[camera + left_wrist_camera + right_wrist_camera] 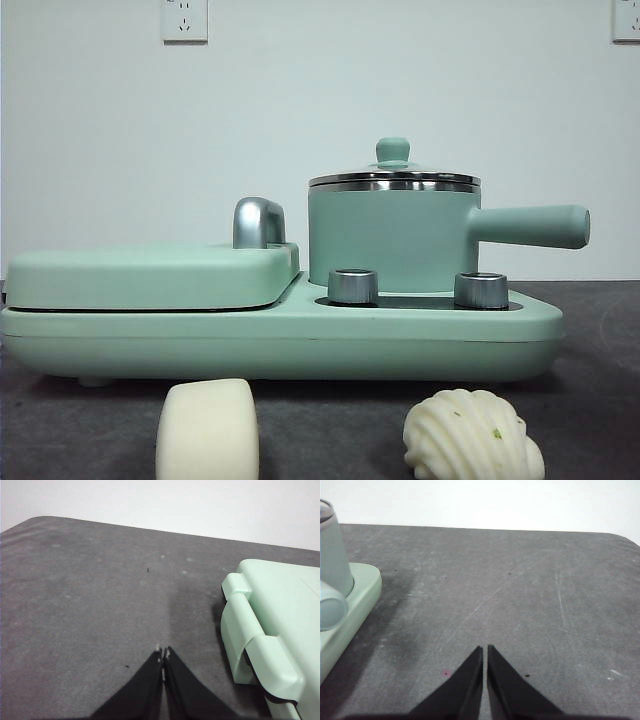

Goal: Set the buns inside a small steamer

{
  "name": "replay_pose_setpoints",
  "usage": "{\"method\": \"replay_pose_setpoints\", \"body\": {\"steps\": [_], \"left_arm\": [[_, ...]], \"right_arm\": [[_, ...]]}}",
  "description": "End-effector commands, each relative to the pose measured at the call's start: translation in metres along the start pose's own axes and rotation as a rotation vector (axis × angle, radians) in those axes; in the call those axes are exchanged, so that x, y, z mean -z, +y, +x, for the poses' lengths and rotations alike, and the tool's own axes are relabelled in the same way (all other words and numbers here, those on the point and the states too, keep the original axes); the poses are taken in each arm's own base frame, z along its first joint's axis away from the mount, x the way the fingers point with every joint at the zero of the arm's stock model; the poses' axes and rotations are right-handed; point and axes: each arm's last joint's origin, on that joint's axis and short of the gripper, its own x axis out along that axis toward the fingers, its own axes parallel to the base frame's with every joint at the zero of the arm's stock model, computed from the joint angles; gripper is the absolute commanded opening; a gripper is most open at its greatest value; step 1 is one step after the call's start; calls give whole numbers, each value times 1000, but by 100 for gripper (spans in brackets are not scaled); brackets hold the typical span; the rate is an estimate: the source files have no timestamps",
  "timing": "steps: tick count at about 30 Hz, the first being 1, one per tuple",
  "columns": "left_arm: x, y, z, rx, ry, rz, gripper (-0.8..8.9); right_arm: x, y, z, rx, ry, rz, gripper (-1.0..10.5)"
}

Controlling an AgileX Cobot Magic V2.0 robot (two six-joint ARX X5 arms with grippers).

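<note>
I start with the two cream-white buns on the dark grey table: the smooth rounded-rectangular bun stands on edge nearest the front camera, and the ridged shell-shaped bun with green flecks sits well apart from it, both in front of the appliance and touching nothing else; I judge them set there for an easy pick. Behind the shell bun stands the small mint-green cylindrical steamer pot, its steel-rimmed glass lid with green knob on, its straight handle pointing sideways; so the lid must come off before any bun goes in. Beside it on the shared mint-green base lies the flat lidded griddle with a chrome handle, which I leave alone. My left gripper hovers over bare table beside the griddle end, jaws pressed together and holding nothing; my right gripper waits near the pot's side, jaws likewise closed and empty; nothing is started yet.
</note>
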Motion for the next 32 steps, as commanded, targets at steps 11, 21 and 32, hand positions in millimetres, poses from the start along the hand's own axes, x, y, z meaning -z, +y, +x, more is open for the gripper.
{"method": "replay_pose_setpoints", "body": {"steps": [11, 21, 32], "left_arm": [[-1, -4, 0, 62, 32, -78, 8], [-53, -20, -6, 199, 115, -206, 8], [-132, -46, 10, 465, 328, -106, 7]], "right_arm": [[-6, 5, -1, -165, -49, 165, 12], [-63, 7, -29, -275, -72, 315, 12], [-149, 15, -59, -512, 67, 285, 12]]}}
